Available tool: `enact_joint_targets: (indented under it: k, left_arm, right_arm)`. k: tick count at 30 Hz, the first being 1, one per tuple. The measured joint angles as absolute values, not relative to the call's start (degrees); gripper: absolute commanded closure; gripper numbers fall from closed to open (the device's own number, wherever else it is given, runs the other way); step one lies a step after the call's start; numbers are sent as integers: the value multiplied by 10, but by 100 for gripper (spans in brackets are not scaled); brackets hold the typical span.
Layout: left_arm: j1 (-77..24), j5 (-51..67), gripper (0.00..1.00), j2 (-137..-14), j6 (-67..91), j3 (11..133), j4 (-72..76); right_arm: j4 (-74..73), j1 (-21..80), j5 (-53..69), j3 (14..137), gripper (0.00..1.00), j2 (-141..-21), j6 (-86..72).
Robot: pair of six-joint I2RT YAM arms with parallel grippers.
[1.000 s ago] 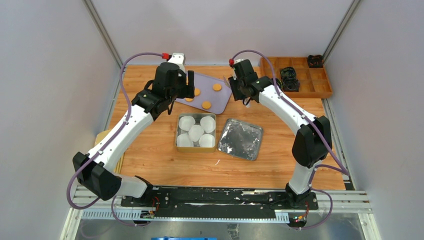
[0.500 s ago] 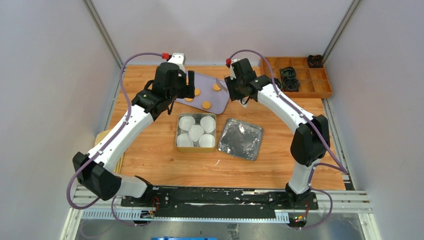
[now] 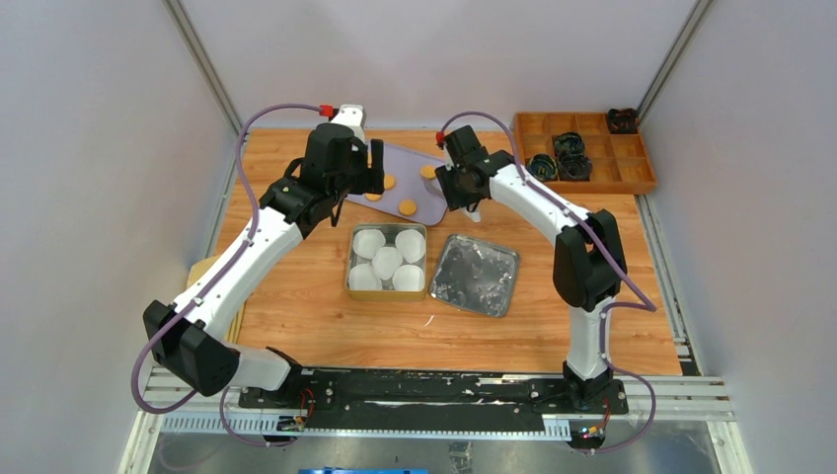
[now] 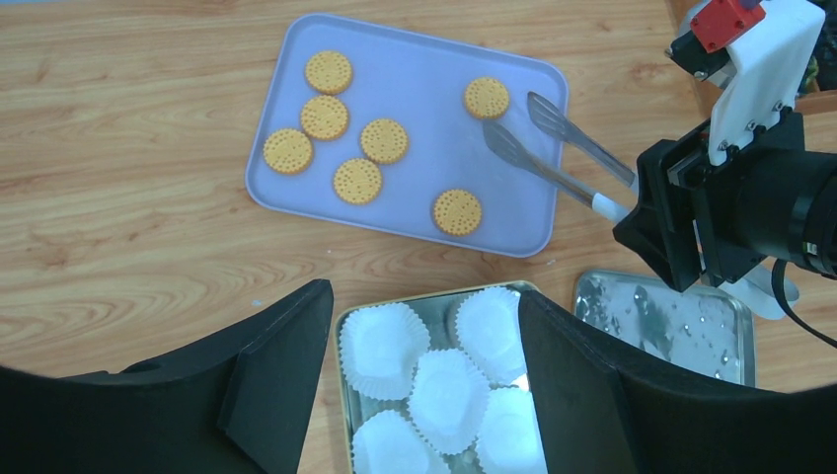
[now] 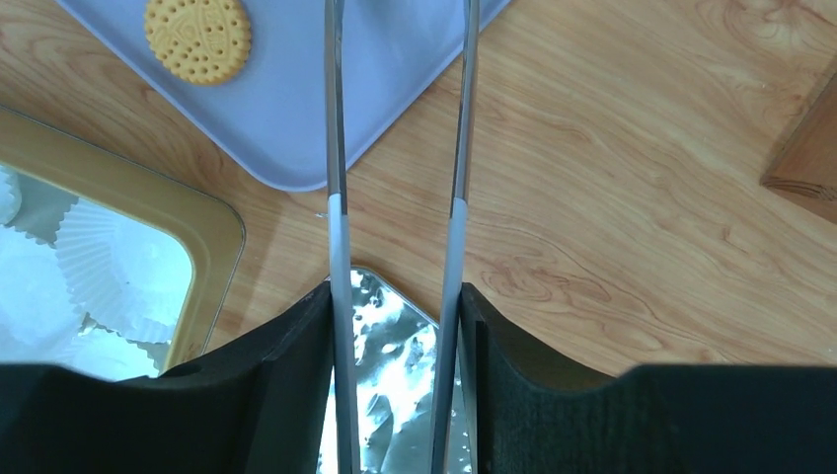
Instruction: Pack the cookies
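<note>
Cookies (image 4: 358, 181) on tray (image 4: 424, 128), cups (image 4: 449, 385) in tin (image 5: 118, 178); left pincer (image 4: 422, 296) spread (right pincer (image 5: 395, 296) pinching tongs (image 5: 338, 237))

Plain pale walls (image 3: 89, 148) close in a wooden table (image 3: 326, 331) — aluminium posts (image 3: 202, 64) at the far corners, light even.

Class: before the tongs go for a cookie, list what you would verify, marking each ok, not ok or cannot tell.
1. The right gripper clamps the tongs: ok.
2. Tong tips apart: ok.
3. A cookie between the tips: not ok; the nearest cookie lies just beyond them.
4. The cookies lie flat and unstacked on the tray: ok.
5. The paper cups in the tin look empty: ok.
6. The left gripper is open, holding nothing: ok.
</note>
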State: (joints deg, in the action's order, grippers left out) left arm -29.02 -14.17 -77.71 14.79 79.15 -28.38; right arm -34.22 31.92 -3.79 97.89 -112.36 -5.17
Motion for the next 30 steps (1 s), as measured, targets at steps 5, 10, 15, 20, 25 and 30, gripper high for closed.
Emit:
enact_joint_targets:
  k: [5,10,15,20,25,30]
  left_arm:
    - [-290,-142,25,-777,148,792,-284]
    - [-290,-143,25,-777,148,792,-284]
    - [-290,-147,25,-777,143,791,-284]
    - [-290,-152,25,-777,139,790,-284]
    - [-290,-153,25,-777,139,790,-284]
    - [-290,-154,25,-777,139,790,-284]
  right_arm:
    - [-343,319,-47,996,51,-1143,-51]
    - [-344,319,-53,1034,53,-1185,-51]
    - [-345,319,-57,1057,100,-1218,-51]
    - [-348,319,-60,1059,100,-1222,-51]
    - [-348,319,-59,1060,100,-1216,-51]
    - [-348,319,-48,1060,100,-1180,-51]
